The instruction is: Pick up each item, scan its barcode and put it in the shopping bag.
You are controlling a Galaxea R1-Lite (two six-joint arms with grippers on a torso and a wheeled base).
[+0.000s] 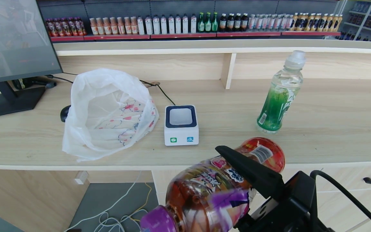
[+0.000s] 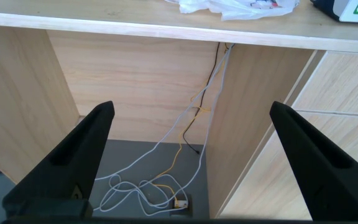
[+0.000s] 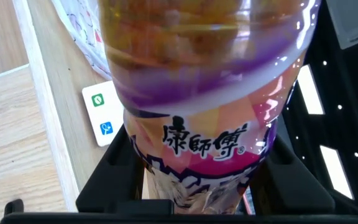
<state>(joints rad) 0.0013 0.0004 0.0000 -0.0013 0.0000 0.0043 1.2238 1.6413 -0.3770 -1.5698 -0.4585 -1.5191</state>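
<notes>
My right gripper [image 1: 237, 180] is shut on a bottle of amber drink [image 1: 211, 187] with a purple cap and a pink-and-purple label, held lying over the counter's front edge, cap toward me; its barcode [image 1: 261, 154] faces up. The same bottle [image 3: 197, 93] fills the space between the right gripper's fingers [image 3: 117, 162]. A white scanner box [image 1: 181, 124] sits mid-counter. Left of it stands the open white shopping bag [image 1: 108, 112]. A green tea bottle [image 1: 280, 96] stands upright at the right. My left gripper [image 2: 185, 162] hangs open in front of the counter.
A monitor [image 1: 11, 38] on a black stand occupies the far left of the wooden counter [image 1: 333, 122]. A black cable [image 1: 163, 91] runs from the scanner to the back. Cables [image 2: 166, 180] lie on the floor under the counter. Shelves of drinks [image 1: 188, 24] line the back wall.
</notes>
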